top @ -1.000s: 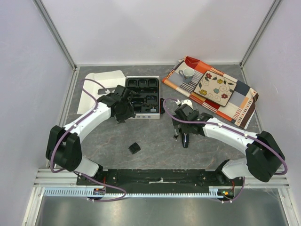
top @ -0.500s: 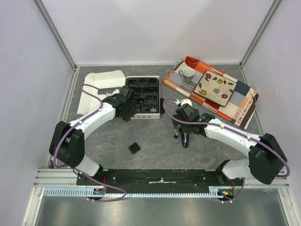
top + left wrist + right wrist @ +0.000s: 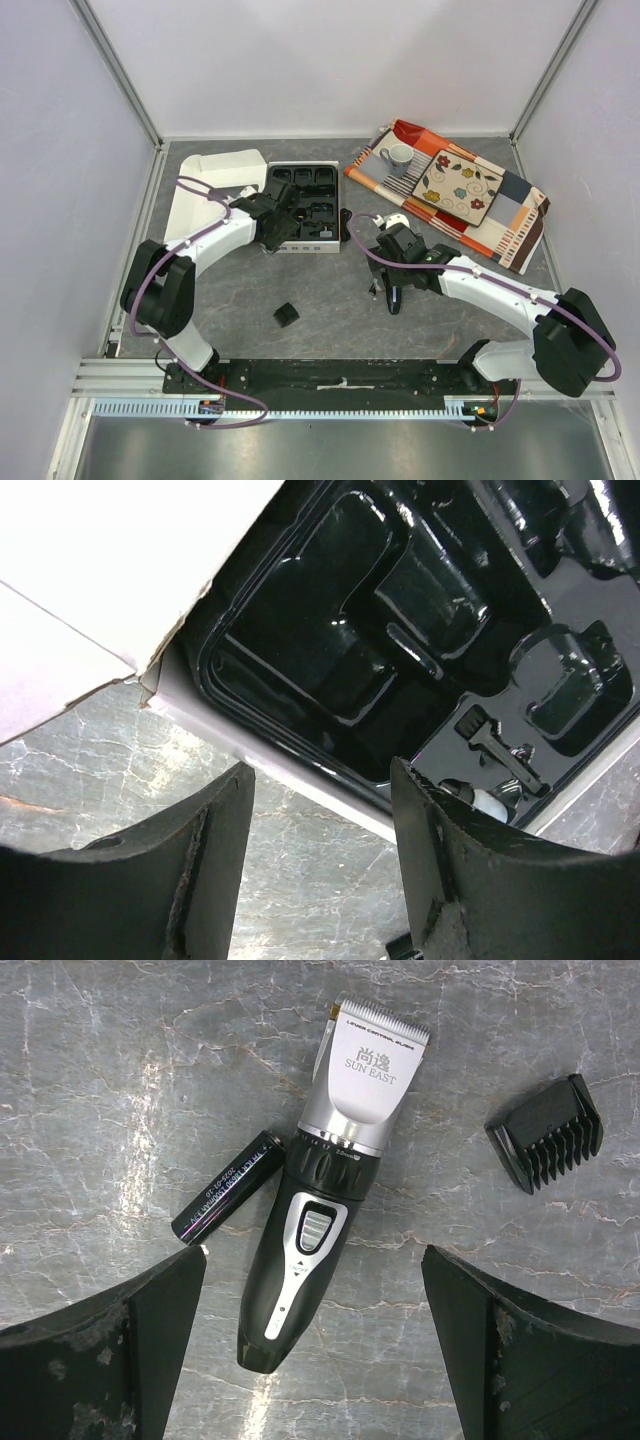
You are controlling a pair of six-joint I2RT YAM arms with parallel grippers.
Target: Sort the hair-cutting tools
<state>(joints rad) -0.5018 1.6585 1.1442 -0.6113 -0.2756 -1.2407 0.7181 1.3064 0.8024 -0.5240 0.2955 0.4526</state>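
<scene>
The hair clipper (image 3: 315,1195) lies flat on the tabletop (image 3: 90,1070) directly under the right claw (image 3: 310,1260). That claw is apart and empty, and the clipper's long axis runs almost squarely across its closing line, blade end away. The left claw (image 3: 318,775), also apart and empty, hangs over the black tray (image 3: 300,670), well off. The silver head reads "SUN EAST".

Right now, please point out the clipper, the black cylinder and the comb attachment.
clipper (image 3: 313,1228): right wrist view, power switch.
black cylinder (image 3: 232,1200): right wrist view, its middle.
comb attachment (image 3: 550,1140): right wrist view, its teeth.
</scene>
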